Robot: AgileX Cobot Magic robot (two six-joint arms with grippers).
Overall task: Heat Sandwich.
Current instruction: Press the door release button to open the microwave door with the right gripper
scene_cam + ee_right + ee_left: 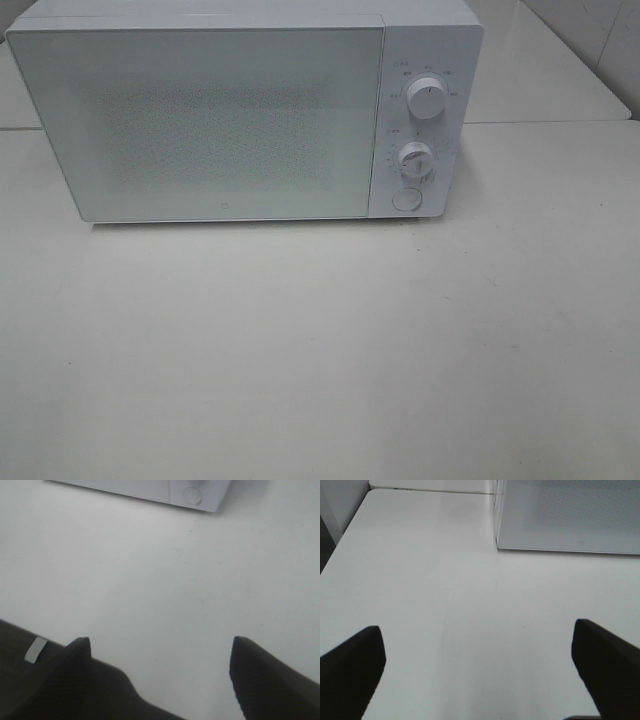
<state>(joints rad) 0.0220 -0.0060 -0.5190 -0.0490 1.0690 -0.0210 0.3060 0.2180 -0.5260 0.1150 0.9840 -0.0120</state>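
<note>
Sandwich nowhere on show, folks; not on the table (320, 350), not in either wrist view; whether it sits behind the closed door (200, 120) of the microwave (240, 115) I cannot tell, because the frosted panel gives nothing away.

By my reckoning toasted bread with a filling will be light, crisp on the faces and soft in the middle; squeeze hard and the filling slides out or the toast cracks; so the sensible hold is a gentle pinch across the two bread faces near the centre, or along the crust edges, kept level.

Now the arms; neither one appears in the high view, so both are drawn back off that picture. Left gripper (476, 627) hangs over bare table with its jaws spread wide and nothing between them; its camera looks toward the hinge-side lower corner of the microwave, which stands well apart from the fingertips (357, 655). Right gripper (161, 640) is likewise parted and empty above the table; its camera catches the control-side corner and the round button (192, 495) far off.

On the panel sit the upper knob (428, 100), the lower knob (414, 157) and that button beneath them; my guess is the door needs opening first.
</note>
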